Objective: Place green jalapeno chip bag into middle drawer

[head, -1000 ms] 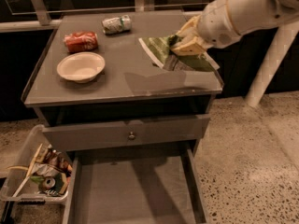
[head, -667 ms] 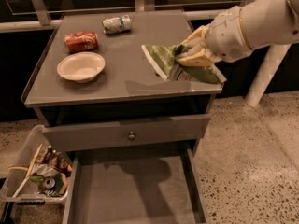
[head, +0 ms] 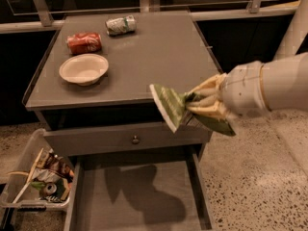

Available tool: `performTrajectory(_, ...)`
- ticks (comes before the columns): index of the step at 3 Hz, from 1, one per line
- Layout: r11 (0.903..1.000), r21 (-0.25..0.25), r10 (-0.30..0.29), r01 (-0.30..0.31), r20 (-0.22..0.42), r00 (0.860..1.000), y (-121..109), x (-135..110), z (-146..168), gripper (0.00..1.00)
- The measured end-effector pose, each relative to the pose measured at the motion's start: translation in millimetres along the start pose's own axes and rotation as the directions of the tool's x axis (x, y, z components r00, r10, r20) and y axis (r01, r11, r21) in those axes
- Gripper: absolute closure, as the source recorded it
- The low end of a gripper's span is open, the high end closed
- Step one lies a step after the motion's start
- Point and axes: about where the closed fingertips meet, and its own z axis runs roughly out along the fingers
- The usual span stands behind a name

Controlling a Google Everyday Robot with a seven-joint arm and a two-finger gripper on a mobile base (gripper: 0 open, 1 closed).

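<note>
Gripper [head: 201, 106] clenched on bag [head: 167, 105], held just off the table [head: 159, 57] front edge, above the open drawer [head: 98, 203].

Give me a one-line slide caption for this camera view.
The gripper, shut on the green jalapeno chip bag, holds it off the front edge of the table, above the open middle drawer.

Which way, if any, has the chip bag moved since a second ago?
Yes. The green jalapeno chip bag, clamped in the gripper, moved forward: from over the tabletop to past its front edge, above the open middle drawer.
</note>
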Motion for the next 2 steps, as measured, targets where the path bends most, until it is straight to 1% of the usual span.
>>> performTrajectory(1, 0.9997, -0.019, 0.016, -0.016, -0.012, 1.0, 13.2, 9.1, 3.6, 1.0)
performTrajectory(2, 0.9994, -0.028, 0.019, -0.019, -0.025, 1.0, 15.4, 11.7, 11.4, 1.0)
